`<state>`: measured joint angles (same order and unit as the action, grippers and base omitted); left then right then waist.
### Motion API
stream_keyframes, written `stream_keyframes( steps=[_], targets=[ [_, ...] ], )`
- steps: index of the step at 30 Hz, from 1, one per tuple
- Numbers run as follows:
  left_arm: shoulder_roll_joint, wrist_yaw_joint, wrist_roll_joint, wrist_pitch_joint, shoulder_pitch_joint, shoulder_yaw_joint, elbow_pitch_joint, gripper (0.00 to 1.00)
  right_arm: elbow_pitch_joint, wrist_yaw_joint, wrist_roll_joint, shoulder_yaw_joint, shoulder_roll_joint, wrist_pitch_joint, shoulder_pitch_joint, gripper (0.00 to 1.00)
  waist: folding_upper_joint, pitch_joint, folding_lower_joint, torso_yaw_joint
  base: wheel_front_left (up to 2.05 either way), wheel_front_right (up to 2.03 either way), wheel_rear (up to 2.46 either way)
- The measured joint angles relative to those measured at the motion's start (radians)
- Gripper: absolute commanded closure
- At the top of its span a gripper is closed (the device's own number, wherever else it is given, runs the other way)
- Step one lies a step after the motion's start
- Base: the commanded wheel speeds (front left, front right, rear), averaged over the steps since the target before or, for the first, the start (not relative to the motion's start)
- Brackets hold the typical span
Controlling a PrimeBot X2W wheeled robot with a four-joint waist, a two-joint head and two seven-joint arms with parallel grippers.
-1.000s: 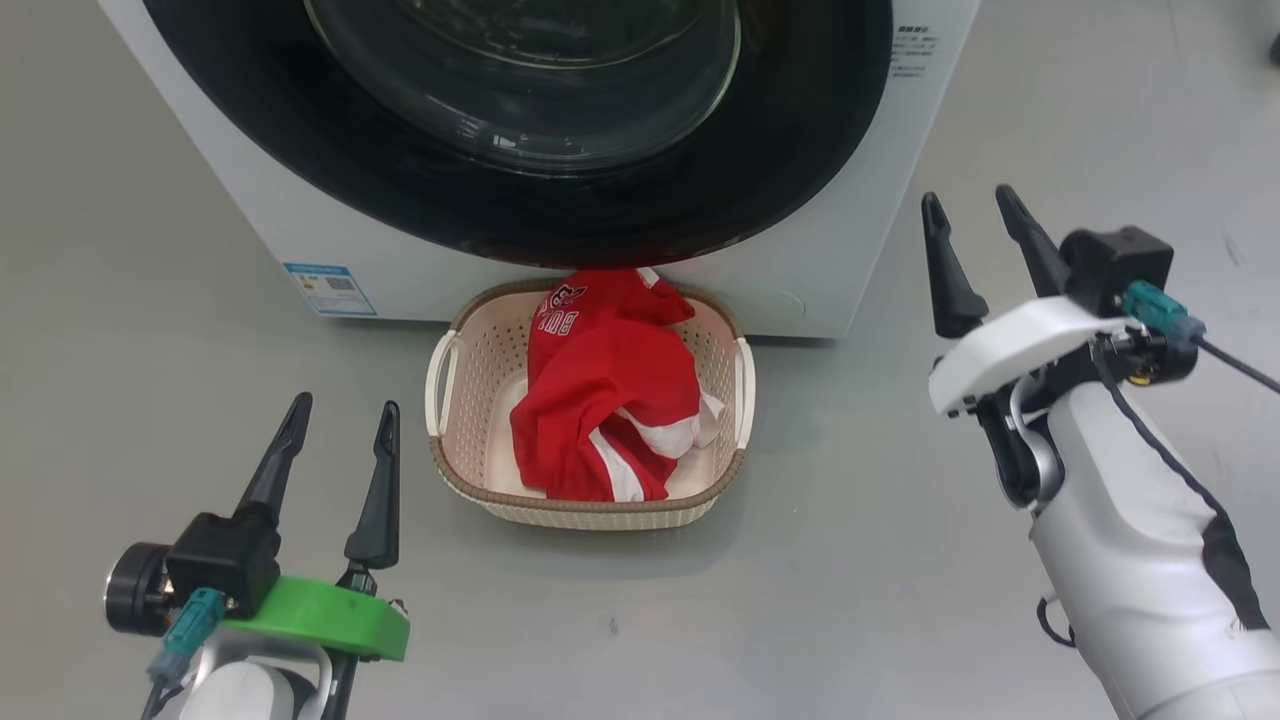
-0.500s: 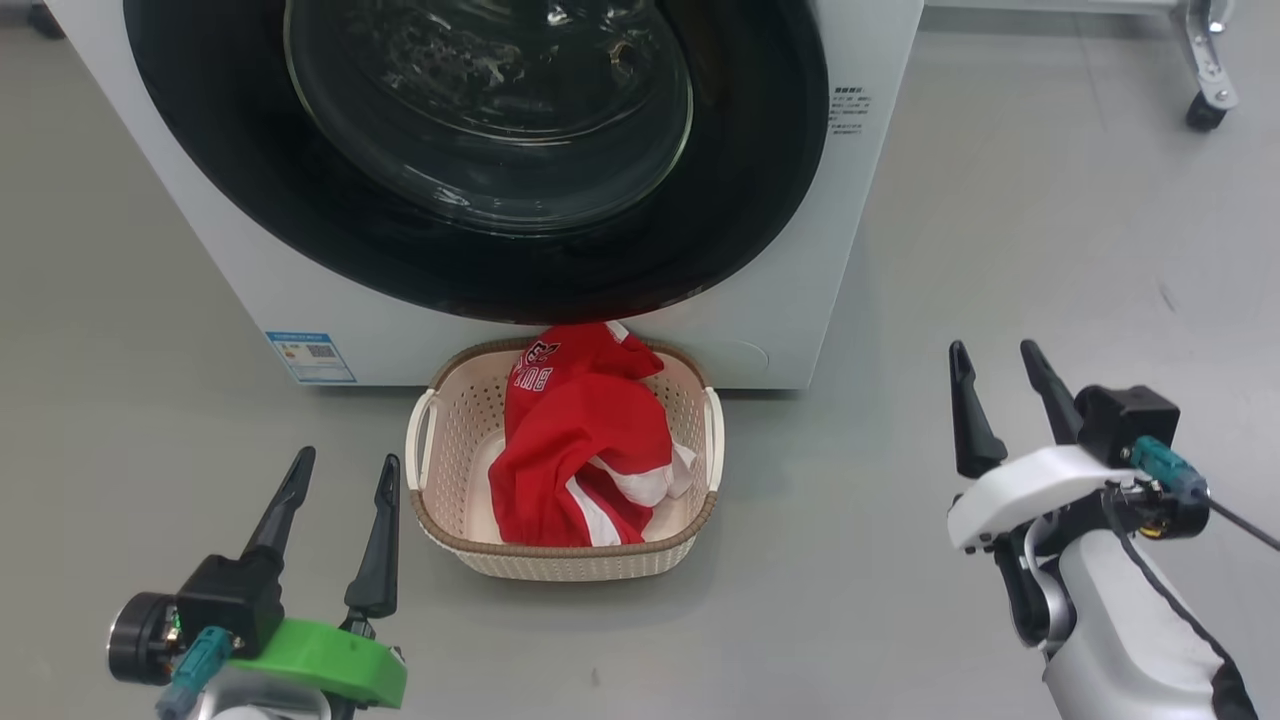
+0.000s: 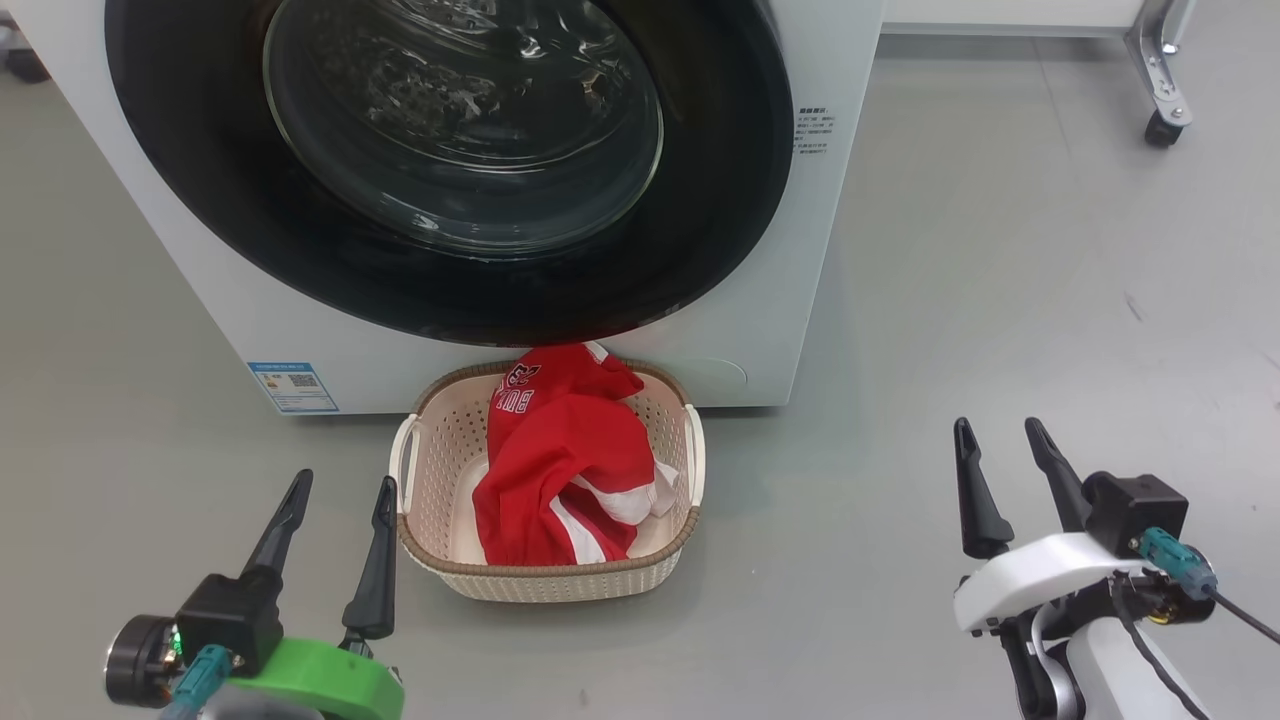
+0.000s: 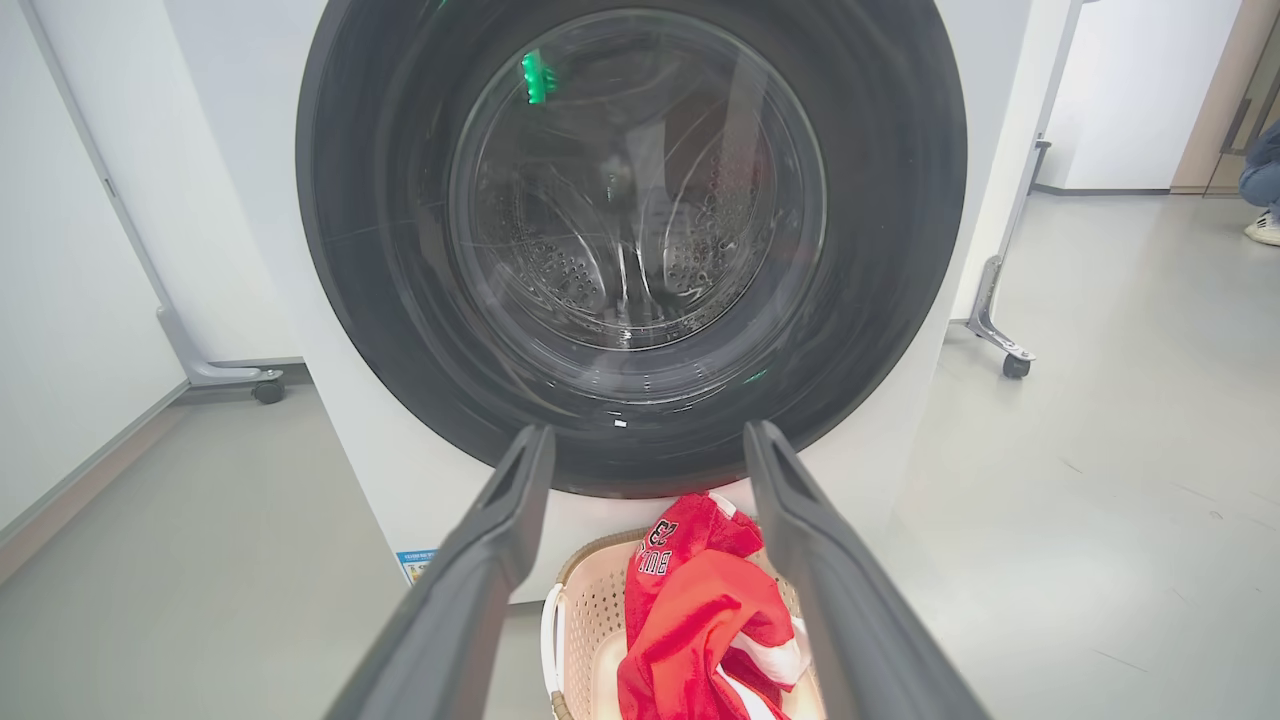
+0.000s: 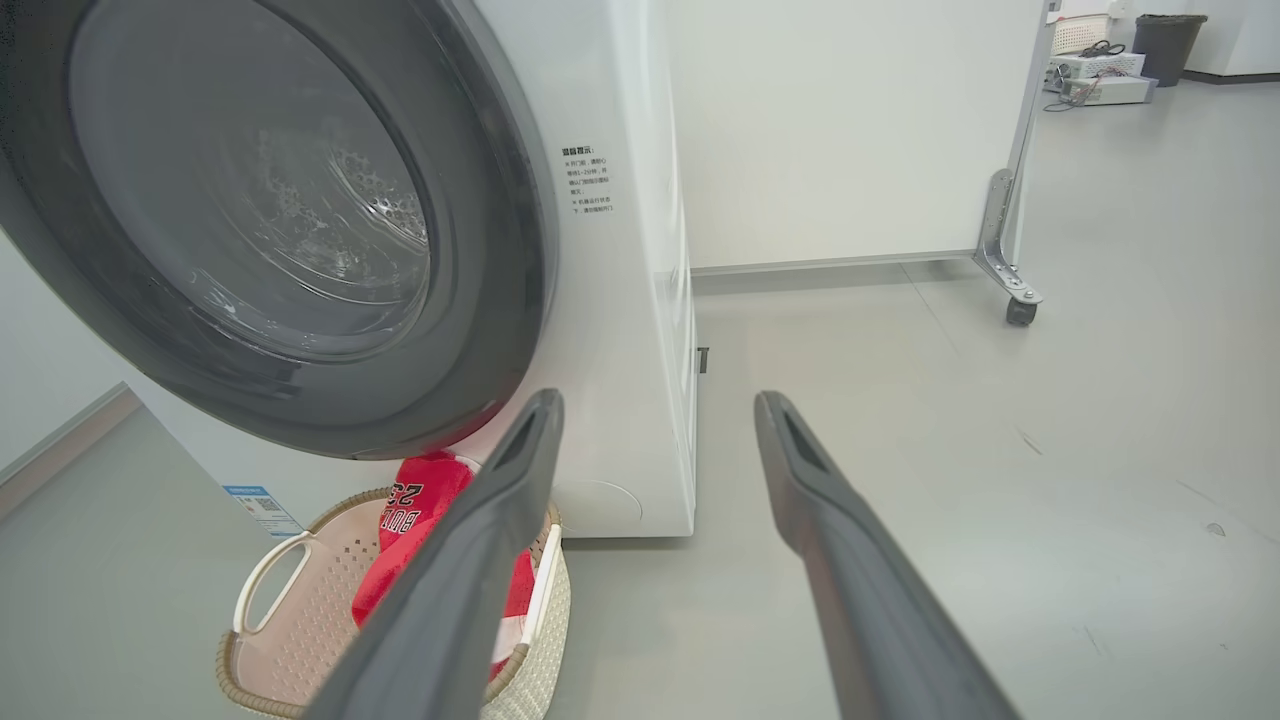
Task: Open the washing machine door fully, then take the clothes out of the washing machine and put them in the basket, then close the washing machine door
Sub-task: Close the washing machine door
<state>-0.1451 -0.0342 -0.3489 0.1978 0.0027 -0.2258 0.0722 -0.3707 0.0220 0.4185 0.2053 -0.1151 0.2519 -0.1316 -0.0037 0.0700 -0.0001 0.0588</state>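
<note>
Washing machine door sits flat against the front of the washing machine, closed as far as the head and right wrist views show. Dimpled steel drum shows through the glass bowl. Blue label is at the machine's lower left corner.

Basket stands on the grey floor just in front of the machine, under the door's bottom edge. Clothes are in the basket: a red jersey bunched up, white stripes and white lettering visible, and its top end pokes above the far rim, close to the door's black ring (can't tell if it touches).

Left gripper is low left in the head view, just beside the basket's left handle. Its fingers are spread moderately wide with nothing between them. Right gripper is low right, well apart from the basket, over bare floor. Its fingers are also parted and hold nothing.

A castor wheel on a metal frame stands on the floor to the machine's right. A person's shoe shows at the far right edge of the left wrist view.
</note>
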Motion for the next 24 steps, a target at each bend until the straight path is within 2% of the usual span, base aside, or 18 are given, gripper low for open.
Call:
stream_keyframes(
  steps=[18, 24],
  targets=[
    [-0.001, -0.01, 0.0, -0.012, 0.019, -0.002, -0.026, 0.0, 0.123, 0.032, -0.017, -0.008, -0.01, 0.0, 0.108, 0.0, 0.0, -0.013, 0.0, 0.001, 0.0, 0.0, 0.0],
    [-0.002, -0.013, 0.0, -0.013, 0.02, -0.002, -0.035, 0.0, 0.157, 0.034, -0.017, -0.009, -0.012, 0.0, 0.13, 0.0, 0.0, -0.014, 0.0, 0.002, 0.0, 0.0, 0.0]
  ],
)
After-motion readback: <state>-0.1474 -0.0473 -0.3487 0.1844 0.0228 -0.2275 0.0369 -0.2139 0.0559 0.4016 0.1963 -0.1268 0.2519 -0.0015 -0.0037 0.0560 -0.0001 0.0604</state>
